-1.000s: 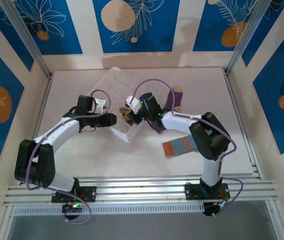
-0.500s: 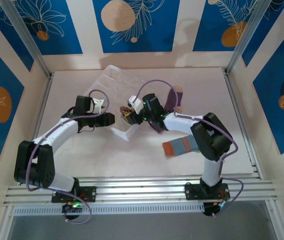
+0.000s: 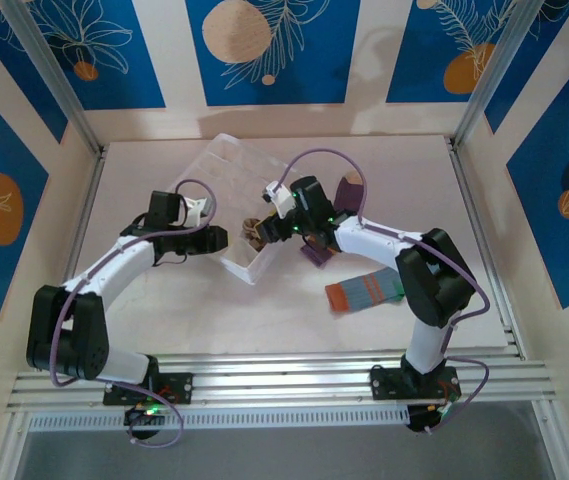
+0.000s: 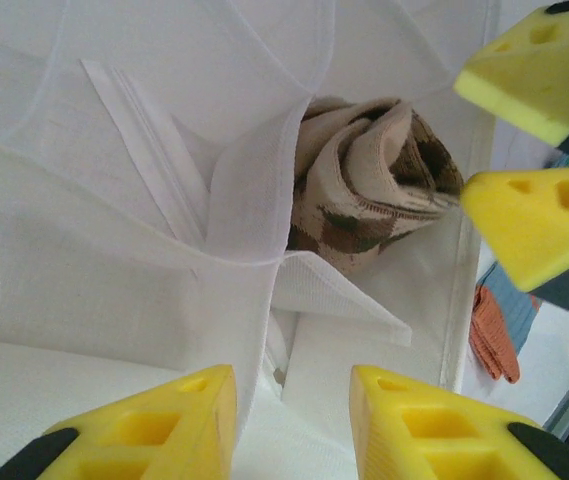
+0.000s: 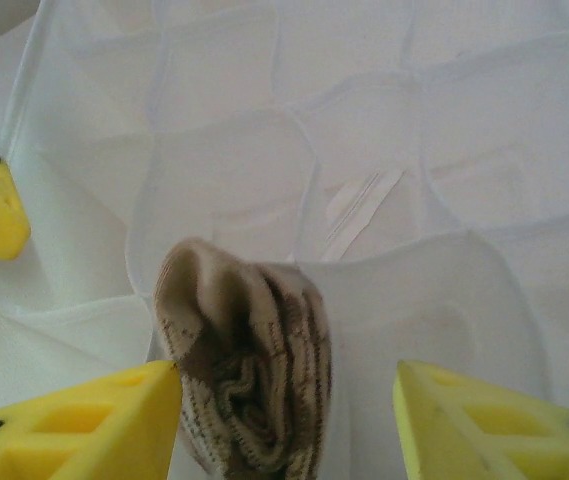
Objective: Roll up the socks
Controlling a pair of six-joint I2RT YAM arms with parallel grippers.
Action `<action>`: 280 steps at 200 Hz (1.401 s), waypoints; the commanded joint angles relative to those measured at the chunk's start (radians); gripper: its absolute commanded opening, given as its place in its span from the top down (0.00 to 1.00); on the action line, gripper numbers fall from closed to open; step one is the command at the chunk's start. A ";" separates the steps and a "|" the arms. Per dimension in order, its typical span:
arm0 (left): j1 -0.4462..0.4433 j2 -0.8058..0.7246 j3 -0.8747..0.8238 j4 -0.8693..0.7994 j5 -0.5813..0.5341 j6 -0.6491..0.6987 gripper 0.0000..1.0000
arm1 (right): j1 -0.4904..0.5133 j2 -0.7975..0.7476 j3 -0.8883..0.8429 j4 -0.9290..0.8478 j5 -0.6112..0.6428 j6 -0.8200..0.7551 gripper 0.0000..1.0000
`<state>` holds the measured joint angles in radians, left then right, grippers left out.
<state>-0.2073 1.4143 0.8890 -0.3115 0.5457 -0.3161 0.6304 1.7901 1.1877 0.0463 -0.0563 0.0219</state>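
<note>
Rolled brown sock (image 5: 244, 400) sits in the box (image 5: 444, 300), right claw (image 5: 286, 375) released. Next, likely fetch the striped sock (image 3: 364, 292) at 4 o'clock.

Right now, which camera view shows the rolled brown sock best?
The left wrist view: the brown sock sits in a box pocket, most of its roll clear. The right wrist view crops its lower end. The top view shows a small brown speck.
</note>
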 commanded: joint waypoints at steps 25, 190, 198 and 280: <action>0.018 -0.056 0.015 -0.122 -0.030 0.047 0.61 | -0.006 -0.054 0.062 -0.119 0.009 0.085 0.43; -0.089 -0.299 -0.158 -0.076 0.113 0.136 0.69 | -0.154 0.305 0.483 -0.548 -0.033 0.488 0.69; -0.099 -0.301 -0.166 -0.072 0.105 0.134 0.69 | -0.145 0.355 0.574 -0.572 -0.040 0.472 0.69; -0.164 -0.290 -0.186 -0.073 0.030 0.148 0.69 | -0.090 0.301 0.626 -0.659 0.161 0.255 0.55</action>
<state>-0.3534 1.1282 0.7197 -0.3889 0.5995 -0.1986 0.5495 2.2440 1.9987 -0.5800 -0.0238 0.3691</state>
